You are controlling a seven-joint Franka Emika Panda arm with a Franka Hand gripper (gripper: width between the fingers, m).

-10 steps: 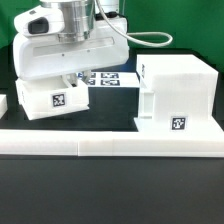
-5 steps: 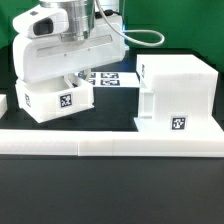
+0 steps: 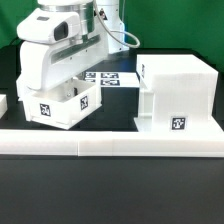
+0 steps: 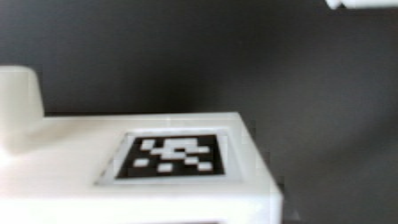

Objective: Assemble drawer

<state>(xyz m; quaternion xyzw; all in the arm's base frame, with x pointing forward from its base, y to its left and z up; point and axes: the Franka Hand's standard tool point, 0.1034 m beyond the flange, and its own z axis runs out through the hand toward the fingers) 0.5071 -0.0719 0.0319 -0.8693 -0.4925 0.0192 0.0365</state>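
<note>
White tray box (image 3: pixel 60 106) askew under tool (image 3: pixel 66 84), grip hidden, dark gap before housing (image 3: pixel 185 85), rail (image 3: pixel 110 148) close.

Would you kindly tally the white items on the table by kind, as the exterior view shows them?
Housing: 1
Tray box: 1
Rail: 1
Marker board: 1
Cut-off piece at the edge: 1
Total: 5

The arm (image 3: pixel 60 45) is now twisted round, and the tray box (image 3: pixel 62 105) beneath it is turned too, showing a corner and two tags.
</note>
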